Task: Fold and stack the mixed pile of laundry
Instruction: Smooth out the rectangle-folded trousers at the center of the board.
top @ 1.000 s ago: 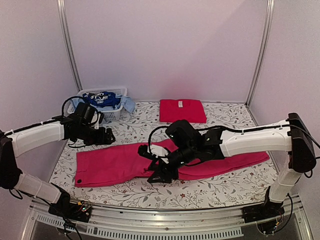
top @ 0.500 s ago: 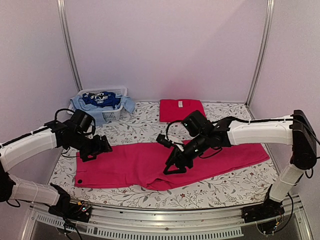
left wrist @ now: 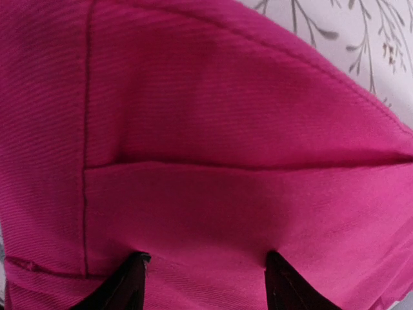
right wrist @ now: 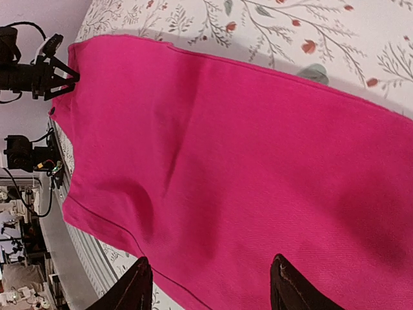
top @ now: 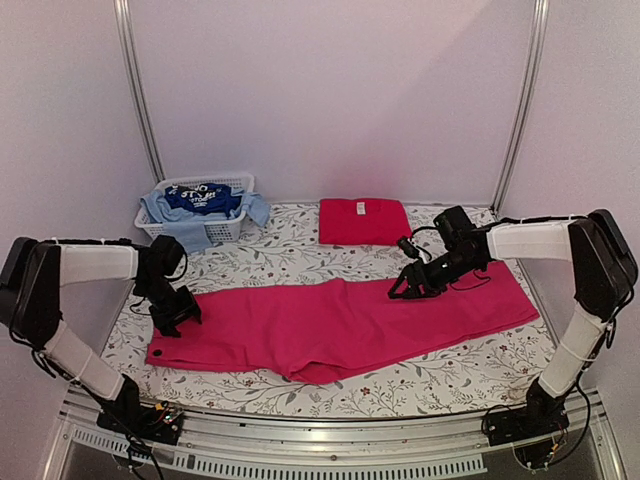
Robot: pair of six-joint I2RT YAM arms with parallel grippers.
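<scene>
Long pink-magenta trousers (top: 330, 325) lie spread flat across the table, waistband at the left. My left gripper (top: 175, 315) is down on their left end. In the left wrist view its tips stand apart and press into the cloth (left wrist: 206, 129), which bulges slightly between them (left wrist: 205, 257). My right gripper (top: 405, 288) hovers over the far edge of the trousers at the right. It is open (right wrist: 210, 259) over the cloth (right wrist: 245, 142), with nothing between its fingers. A folded red piece (top: 364, 221) lies at the back. More of the laundry pile fills the basket: a dark blue printed piece (top: 203, 199) and light blue ones (top: 180, 228).
The white slatted basket (top: 228, 232) stands at the back left corner. The floral table cover (top: 290, 262) shows between the trousers and the folded piece. White walls and metal posts close in three sides.
My right arm swung from the trousers' middle out to the right, and the fold there is still raised. My left gripper dropped onto the left end and its jaws narrowed.
</scene>
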